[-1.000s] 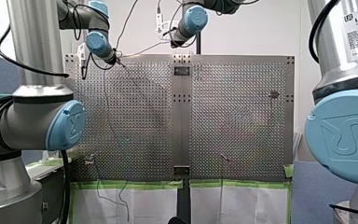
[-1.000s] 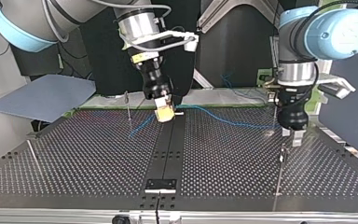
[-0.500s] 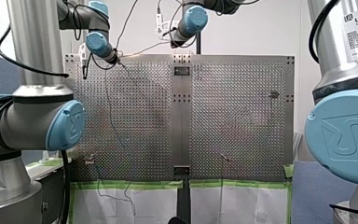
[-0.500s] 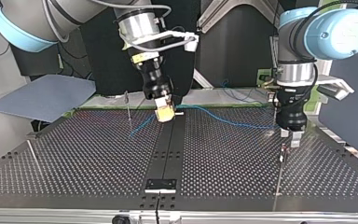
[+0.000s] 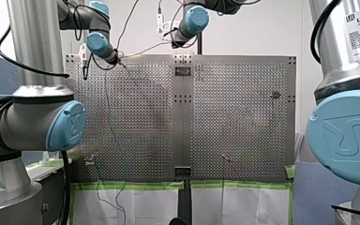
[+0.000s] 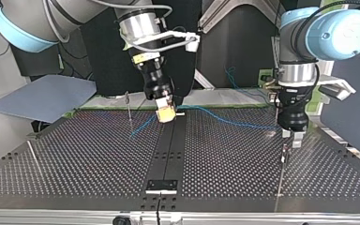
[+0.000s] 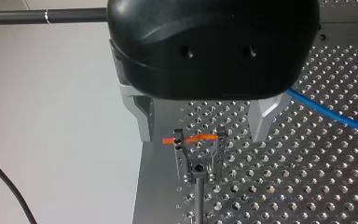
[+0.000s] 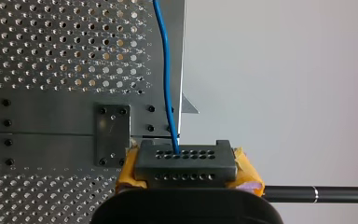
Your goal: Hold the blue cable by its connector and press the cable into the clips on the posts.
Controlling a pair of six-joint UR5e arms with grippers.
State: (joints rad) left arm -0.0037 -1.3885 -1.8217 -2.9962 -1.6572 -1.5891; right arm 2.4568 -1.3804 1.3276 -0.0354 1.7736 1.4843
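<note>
Blue cable (image 8: 167,70) exits the holed face of the connector (image 8: 185,161) and runs straight ahead of my right gripper (image 6: 165,113). Its long axis is in line with the fingers, out over the perforated table (image 8: 37,56). The connector is a grey block with rows of holes, sitting crosswise between the yellow pads (image 8: 248,171), which are clamped on it. In the top view the cable leaves that gripper sideways, sags to the table and heads toward my left gripper (image 7: 203,135); past there it's hard to follow. A blue streak on the other side of the right fingers could be cable or reflection, can't tell. On the left, the metal fingers (image 7: 144,119) are spread wide and hold nothing. They straddle a clip (image 7: 198,147) on a post (image 7: 199,196) without touching it. The clip sits just ahead of the fingertips, roughly centred between them, with an orange strip (image 7: 189,139) across its mouth. The cable passes outside one left finger and is not in the clip. In the front view both grippers are hidden behind the wrists, and the cable is only a faint dark line.
</note>
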